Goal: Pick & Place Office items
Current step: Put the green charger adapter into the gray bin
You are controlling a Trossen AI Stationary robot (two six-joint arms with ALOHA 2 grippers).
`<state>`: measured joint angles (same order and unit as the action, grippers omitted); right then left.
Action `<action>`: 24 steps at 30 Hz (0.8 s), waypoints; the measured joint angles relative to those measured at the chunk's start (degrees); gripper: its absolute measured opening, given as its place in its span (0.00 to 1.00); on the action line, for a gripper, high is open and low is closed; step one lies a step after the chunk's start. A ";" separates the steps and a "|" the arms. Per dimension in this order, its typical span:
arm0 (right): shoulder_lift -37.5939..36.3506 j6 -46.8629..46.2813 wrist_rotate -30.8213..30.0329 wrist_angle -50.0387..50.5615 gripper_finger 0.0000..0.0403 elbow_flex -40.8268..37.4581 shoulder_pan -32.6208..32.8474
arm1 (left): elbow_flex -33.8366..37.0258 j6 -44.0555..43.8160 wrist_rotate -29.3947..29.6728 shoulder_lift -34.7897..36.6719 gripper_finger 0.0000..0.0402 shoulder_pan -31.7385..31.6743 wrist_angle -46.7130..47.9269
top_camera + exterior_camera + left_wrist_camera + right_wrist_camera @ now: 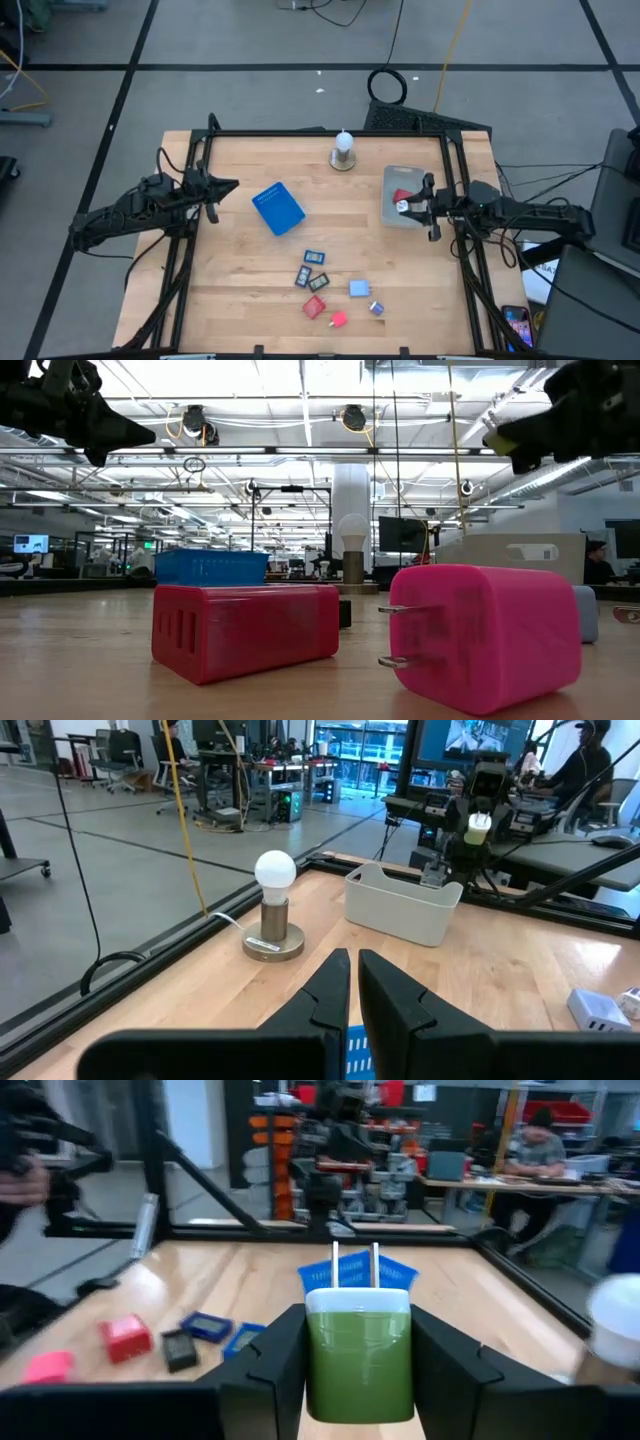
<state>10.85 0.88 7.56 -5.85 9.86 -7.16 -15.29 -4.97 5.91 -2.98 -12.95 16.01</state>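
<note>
Between right gripper (355, 1370) fingers, green charger (358, 1360), prongs forward, upright.

The surface (250, 270) is pale wood with a smooth finish. The pink plug (485, 635) and red block (245, 630) look like matt plastic. The green plug (358, 1360) is smooth plastic.
</note>
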 joint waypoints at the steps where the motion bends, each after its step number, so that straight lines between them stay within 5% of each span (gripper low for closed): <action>1: -0.68 -0.15 -0.17 -0.07 0.32 -0.66 -0.01 | 0.00 -0.02 0.00 0.00 0.06 0.01 0.00; 9: -2.66 -0.34 -1.81 0.08 0.32 -2.33 0.00 | 0.00 -0.02 0.00 0.00 0.06 0.00 0.00; 14: -0.36 2.70 -16.16 0.51 0.32 -1.95 -0.16 | 0.00 0.20 0.00 0.00 0.06 0.00 0.00; 24: 26.22 0.50 -19.52 16.26 0.32 11.39 -7.18 | 0.00 0.05 -0.02 0.00 0.06 0.00 0.00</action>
<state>37.07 1.39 -11.97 10.41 21.25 -14.34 -15.29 -4.93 5.89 -2.98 -12.95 16.01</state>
